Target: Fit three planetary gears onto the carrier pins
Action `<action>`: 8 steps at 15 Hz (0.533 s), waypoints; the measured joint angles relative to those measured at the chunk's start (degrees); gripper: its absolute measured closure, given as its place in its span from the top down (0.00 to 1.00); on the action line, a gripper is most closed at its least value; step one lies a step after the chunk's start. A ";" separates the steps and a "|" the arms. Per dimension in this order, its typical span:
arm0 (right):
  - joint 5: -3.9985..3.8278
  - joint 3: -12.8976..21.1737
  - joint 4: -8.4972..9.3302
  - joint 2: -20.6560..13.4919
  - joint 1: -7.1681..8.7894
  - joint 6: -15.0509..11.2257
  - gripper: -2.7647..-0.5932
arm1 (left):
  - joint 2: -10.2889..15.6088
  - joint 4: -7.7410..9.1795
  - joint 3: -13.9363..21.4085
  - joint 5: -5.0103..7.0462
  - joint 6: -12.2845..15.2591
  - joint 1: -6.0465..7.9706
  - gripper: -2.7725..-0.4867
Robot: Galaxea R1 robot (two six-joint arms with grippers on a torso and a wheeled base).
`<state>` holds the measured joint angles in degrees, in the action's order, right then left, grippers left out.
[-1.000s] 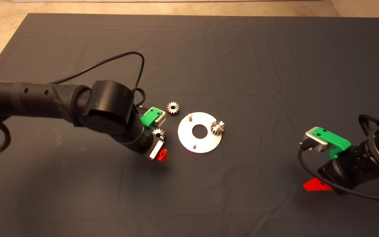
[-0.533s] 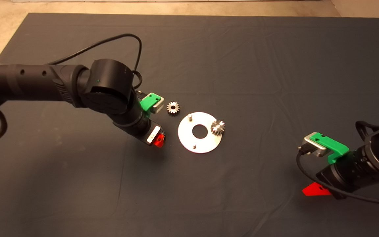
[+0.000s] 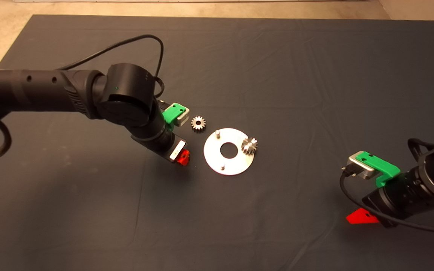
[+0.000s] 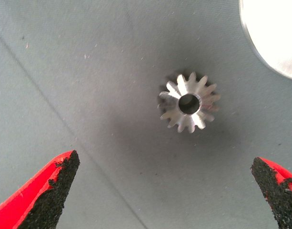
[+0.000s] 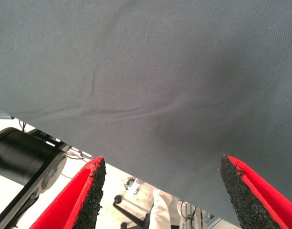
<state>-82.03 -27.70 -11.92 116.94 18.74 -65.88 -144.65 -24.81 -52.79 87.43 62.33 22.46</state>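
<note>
The dark mat [image 3: 277, 75] carries the whole work area, and my left arm reaches in over it from the left side while my right arm waits at the lower right edge. Since one second ago, my left gripper [image 4: 167, 191] has swung from a position beside the loose gear to a position directly above it; that gear was visible in the head view then and is now hidden there under my wrist. In the left wrist view, this gear [image 4: 188, 103] lies flat on the mat, centre hole up, between my two fingers [image 4: 50, 183], which stand wide apart and touch nothing. I judge this to be the alignment step before a descent and grasp; the disc's edge shows just beside the gear, so the carry to a pin will be short. My right gripper [image 5: 162, 191] is parked with its fingers partly open and empty, over the near edge of the mat. Count of parts: one silver disc [image 3: 228, 151]; three carrier pins, of which two stand bare [image 3: 217, 132] [image 3: 222, 167] and the third carries an installed gear [image 3: 249, 145]; three planetary gears in total, namely the installed one, the one under my left gripper, and one [image 3: 198, 123] resting on the mat near the disc's far-left rim.
</note>
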 joint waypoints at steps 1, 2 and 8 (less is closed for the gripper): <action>0.00 0.00 0.02 0.00 0.00 0.00 0.54 | -0.35 -0.07 -0.18 -0.02 0.18 -0.02 0.93; 0.02 0.00 0.02 0.01 0.00 0.00 0.54 | -0.66 -0.07 -0.24 -0.02 0.37 -0.02 0.93; 0.04 0.00 0.02 0.01 0.00 -0.22 0.54 | -1.29 -1.65 -0.29 -0.02 1.50 -2.13 0.93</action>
<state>-81.99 -27.70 -11.90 116.96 18.74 -66.10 -145.95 -26.46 -53.08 87.41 63.83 20.33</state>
